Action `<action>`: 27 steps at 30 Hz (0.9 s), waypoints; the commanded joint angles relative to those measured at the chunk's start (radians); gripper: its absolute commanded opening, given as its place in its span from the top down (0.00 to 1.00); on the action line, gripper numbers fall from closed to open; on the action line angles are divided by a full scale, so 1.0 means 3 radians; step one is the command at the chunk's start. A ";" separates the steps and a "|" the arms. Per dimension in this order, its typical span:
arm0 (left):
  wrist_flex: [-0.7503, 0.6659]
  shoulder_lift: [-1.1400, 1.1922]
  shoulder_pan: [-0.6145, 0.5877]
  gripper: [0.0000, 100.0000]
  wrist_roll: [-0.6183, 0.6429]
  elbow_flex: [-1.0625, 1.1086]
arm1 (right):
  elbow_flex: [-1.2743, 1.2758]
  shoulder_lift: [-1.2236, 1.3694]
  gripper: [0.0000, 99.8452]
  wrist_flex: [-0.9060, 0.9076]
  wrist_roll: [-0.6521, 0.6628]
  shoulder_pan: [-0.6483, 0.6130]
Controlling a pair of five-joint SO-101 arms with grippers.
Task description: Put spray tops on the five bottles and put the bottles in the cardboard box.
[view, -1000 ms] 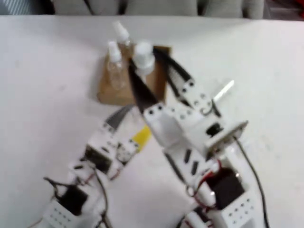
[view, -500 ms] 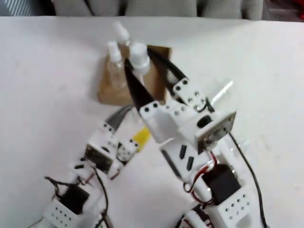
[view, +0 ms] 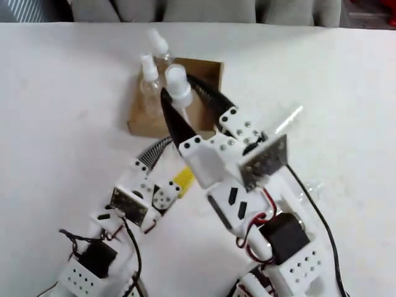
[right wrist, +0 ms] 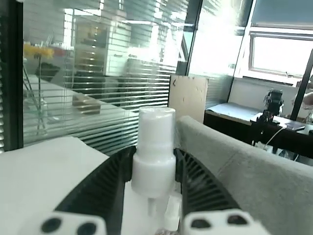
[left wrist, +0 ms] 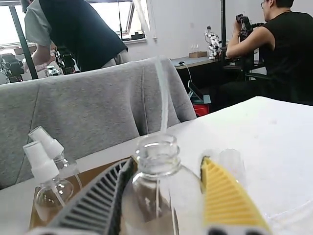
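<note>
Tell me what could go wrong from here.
1. The thin tube hangs by the open neck of the bottle in the left end effector; it could bend or miss as the top comes down.
2. The right end effector pinches the top by its collar alone; it may tilt and seat crooked.
3. Two capped bottles stand in the box close by; an arm could knock them.
</note>
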 commanded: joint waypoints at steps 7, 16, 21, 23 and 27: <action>-0.0087 -0.0074 -0.0043 0.98 0.0041 0.0005 | 0.0179 -0.0038 0.98 0.0008 0.0000 -0.0038; -0.0087 -0.0074 -0.0043 0.98 0.0041 0.0005 | -0.0261 -0.0008 0.98 -0.0095 0.0026 -0.0023; -0.0082 -0.0069 -0.0043 0.98 0.0041 0.0005 | -0.0634 -0.0003 0.98 0.0151 0.0026 -0.0033; -0.0082 -0.0069 -0.0043 0.98 0.0041 0.0005 | -0.0711 -0.0003 0.98 0.0202 0.0026 -0.0033; -0.0082 -0.0069 -0.0043 0.98 0.0041 0.0005 | -0.0762 -0.0038 0.98 0.0279 0.0010 -0.0038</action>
